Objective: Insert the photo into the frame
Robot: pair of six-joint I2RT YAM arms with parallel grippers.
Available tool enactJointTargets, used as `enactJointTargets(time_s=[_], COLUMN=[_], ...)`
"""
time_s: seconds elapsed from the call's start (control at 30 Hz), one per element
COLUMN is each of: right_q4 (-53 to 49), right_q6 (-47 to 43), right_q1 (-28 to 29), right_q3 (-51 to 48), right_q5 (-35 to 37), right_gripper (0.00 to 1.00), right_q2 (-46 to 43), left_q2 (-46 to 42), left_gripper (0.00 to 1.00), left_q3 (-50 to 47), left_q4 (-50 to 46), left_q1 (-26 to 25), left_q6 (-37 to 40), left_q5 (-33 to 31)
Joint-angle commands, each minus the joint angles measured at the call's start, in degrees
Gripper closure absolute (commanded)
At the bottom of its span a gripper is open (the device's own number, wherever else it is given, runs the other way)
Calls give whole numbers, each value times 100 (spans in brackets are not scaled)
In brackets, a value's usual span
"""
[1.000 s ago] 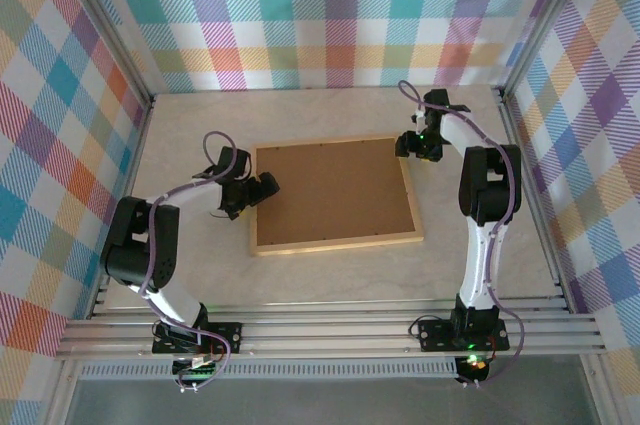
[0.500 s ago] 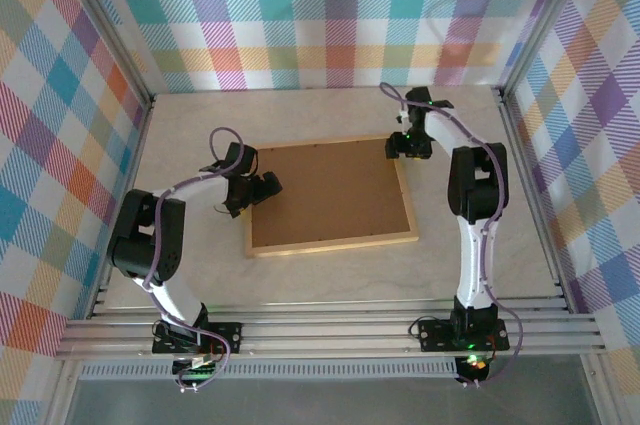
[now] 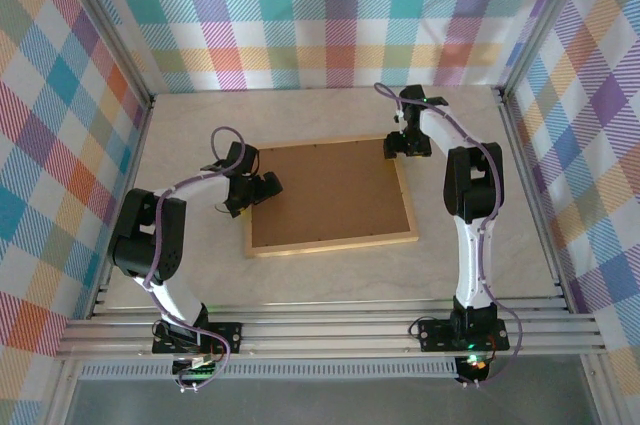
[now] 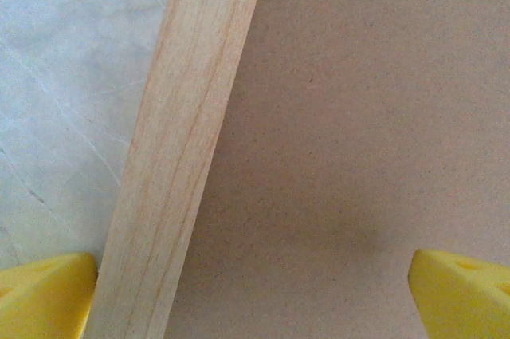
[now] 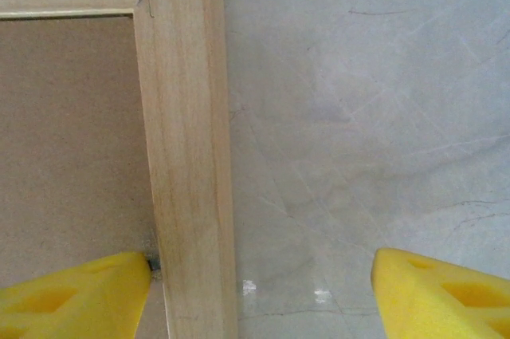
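The frame (image 3: 332,239) lies face down in the middle of the table, its thin light wood rim around a brown backing board (image 3: 330,190). The photo is hidden. My left gripper (image 3: 262,186) is open at the frame's left rail (image 4: 179,155), one yellow fingertip (image 4: 44,295) outside the rail and the other (image 4: 466,291) over the backing board. My right gripper (image 3: 398,146) is open at the frame's far right corner; its left fingertip (image 5: 76,295) rests over the board's edge, its right fingertip (image 5: 446,295) over bare table, with the right rail (image 5: 191,179) between them.
The pale marbled table (image 3: 470,255) surrounds the frame. Plaid walls (image 3: 330,15) close in the back and both sides. A metal rail (image 3: 330,330) with both arm bases runs along the near edge.
My right gripper has shifted left and slightly toward the back, onto the frame's far right corner. The frame has slid a little to the left. My left gripper stays at the left rail.
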Motion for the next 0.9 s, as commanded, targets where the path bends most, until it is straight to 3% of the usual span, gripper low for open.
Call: enactJointTargets(time_s=[0.0,0.2,0.43,0.67,0.87], right_q4=[-326,-205,-76,316,507], right_q6=[170,271,521,746,742], right_q1=[113,-113,-269,-269,-270], right_q3=[93,-152,-1087,-2580,-3177], right_q5=[-379,450,296,39,-290], right_gripper=[23,20,20,19,19], right_q2=[-400,-1002,-1638,-2335,-2564], left_q2=[16,-166,-423,-493,-408], left_gripper=[0,0,0,0,0], left_q3=[181,207,156,49,-156], left_q4=[407,308,106,130,491], left_q1=[-199,-79,145,311,320], left_q6=[119,170,196,170,-50], left_q5=[296,57,-84,53,281])
